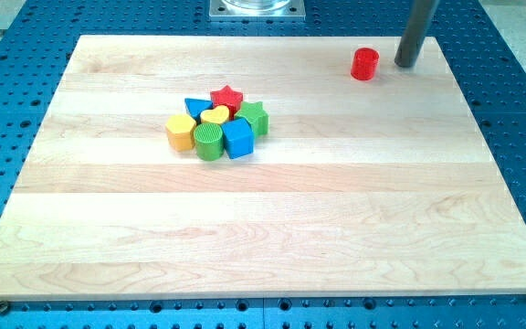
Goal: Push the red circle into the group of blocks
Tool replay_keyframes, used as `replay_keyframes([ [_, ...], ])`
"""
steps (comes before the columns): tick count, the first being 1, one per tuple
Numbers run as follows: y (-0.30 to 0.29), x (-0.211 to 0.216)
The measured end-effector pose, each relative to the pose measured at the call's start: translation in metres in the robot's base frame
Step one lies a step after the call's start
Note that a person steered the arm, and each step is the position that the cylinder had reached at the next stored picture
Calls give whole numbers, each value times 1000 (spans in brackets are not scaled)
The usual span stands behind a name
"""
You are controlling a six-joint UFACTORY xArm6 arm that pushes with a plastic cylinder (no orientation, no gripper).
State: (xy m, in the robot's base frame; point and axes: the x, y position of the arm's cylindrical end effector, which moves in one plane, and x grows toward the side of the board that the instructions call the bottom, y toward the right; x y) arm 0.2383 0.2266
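Red circle block (364,64), a short red cylinder, sits alone near the view's top right of the pale wooden board (272,238), well apart from the cluster. My tip (405,64) is down just to its right, small gap, not touching. No pincer on me, just a dark rod, nothing gripped. Cluster at left of centre, packed touching: red star (227,97), blue triangle (195,107), yellow heart (215,115), green star (255,116), yellow hexagon (180,132), green cylinder (209,141), blue cube (237,138).
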Motion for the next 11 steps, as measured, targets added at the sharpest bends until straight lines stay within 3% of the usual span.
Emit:
replay_keyframes([
  [2,-121,55],
  [3,-67,33],
  [4,-94,77],
  [5,-126,91],
  [6,-88,101],
  [9,-194,95],
  [11,-213,95],
])
